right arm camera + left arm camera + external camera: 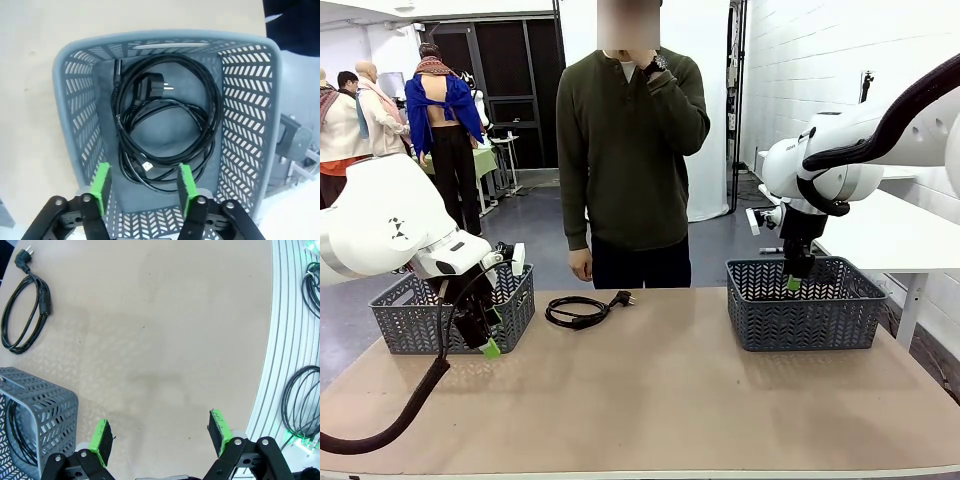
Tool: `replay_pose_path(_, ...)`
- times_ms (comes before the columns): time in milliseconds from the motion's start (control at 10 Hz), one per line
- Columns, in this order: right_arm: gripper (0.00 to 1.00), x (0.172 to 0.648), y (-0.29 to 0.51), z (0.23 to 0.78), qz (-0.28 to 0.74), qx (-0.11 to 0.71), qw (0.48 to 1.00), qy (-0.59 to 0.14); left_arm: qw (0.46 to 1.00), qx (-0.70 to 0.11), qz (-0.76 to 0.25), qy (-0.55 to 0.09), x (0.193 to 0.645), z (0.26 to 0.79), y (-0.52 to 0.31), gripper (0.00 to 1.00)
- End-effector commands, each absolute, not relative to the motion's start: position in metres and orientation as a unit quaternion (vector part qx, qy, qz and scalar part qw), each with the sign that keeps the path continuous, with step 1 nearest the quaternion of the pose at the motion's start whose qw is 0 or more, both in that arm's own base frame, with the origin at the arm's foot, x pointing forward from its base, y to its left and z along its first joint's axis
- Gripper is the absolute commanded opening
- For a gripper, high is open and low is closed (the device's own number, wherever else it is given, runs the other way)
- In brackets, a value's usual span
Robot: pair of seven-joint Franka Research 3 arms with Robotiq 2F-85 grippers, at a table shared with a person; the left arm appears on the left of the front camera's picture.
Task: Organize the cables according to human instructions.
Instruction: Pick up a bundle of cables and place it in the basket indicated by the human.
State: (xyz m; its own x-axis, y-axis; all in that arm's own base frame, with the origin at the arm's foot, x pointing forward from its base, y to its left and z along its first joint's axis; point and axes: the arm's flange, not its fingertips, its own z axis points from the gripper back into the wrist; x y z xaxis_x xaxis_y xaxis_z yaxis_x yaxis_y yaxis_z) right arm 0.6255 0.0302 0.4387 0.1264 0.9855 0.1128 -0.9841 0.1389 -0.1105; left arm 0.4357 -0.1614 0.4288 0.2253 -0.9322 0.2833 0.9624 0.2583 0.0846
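One cable [578,312], a thin black coil with its plug toward the person, lies on the table at centre left; in the left wrist view this cable [24,315] is at the upper left. My left gripper [486,340] hangs open and empty in front of the left grey basket [410,322]. In its own view the left gripper [160,434] is over bare table, and a cable [15,437] shows inside that basket [50,395]. My right gripper [143,186] stands open over the right basket [65,100], above a coiled cable [165,125] lying on the basket's floor. From the front, the right gripper [793,283] dips into this basket [800,320].
A person [630,150] stands at the table's far side, one hand raised to the chin and the other hanging by the table edge. The tan table [660,400] is bare in the middle and front. Black cords [302,402] lie beyond the table's edge in the left wrist view.
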Motion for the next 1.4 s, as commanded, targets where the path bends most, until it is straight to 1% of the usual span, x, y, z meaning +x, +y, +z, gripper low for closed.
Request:
replay_pose_path(0, 1.0, 0.631, 0.032, 0.448, 0.645, 0.005, 0.76, -0.077, 0.781, -0.051, -0.607, -0.136, 0.436, 0.431, -0.162, 1.0)
replay_pose_path(500, 1.0, 0.629, 0.036, 0.455, 0.643, -0.001, 0.763, -0.069, 0.781, -0.051, -0.607, -0.136, 0.436, 0.431, -0.162, 1.0)
replay_pose_path(600, 1.0, 0.628, 0.035, 0.457, 0.632, 0.001, 0.771, -0.075, 0.781, -0.051, -0.607, -0.136, 0.436, 0.431, -0.162, 1.0)
replay_pose_path(700, 1.0, 0.627, 0.034, 0.452, 0.648, 0.0, 0.758, -0.078, 0.781, -0.051, -0.607, -0.136, 0.436, 0.431, -0.162, 1.0)
replay_pose_path(1000, 1.0, 0.627, 0.035, 0.453, 0.645, 0.0, 0.76, -0.079, 0.781, -0.051, -0.607, -0.136, 0.436, 0.431, -0.162, 1.0)
replay_pose_path(1100, 1.0, 0.617, 0.045, 0.464, 0.613, 0.003, 0.786, -0.075, 0.781, -0.051, -0.607, -0.136, 0.436, 0.431, -0.162, 1.0)
replay_pose_path(1300, 1.0, 0.587, 0.06, 0.482, 0.583, 0.016, 0.81, -0.063, 0.781, -0.051, -0.607, -0.136, 0.436, 0.431, -0.162, 1.0)
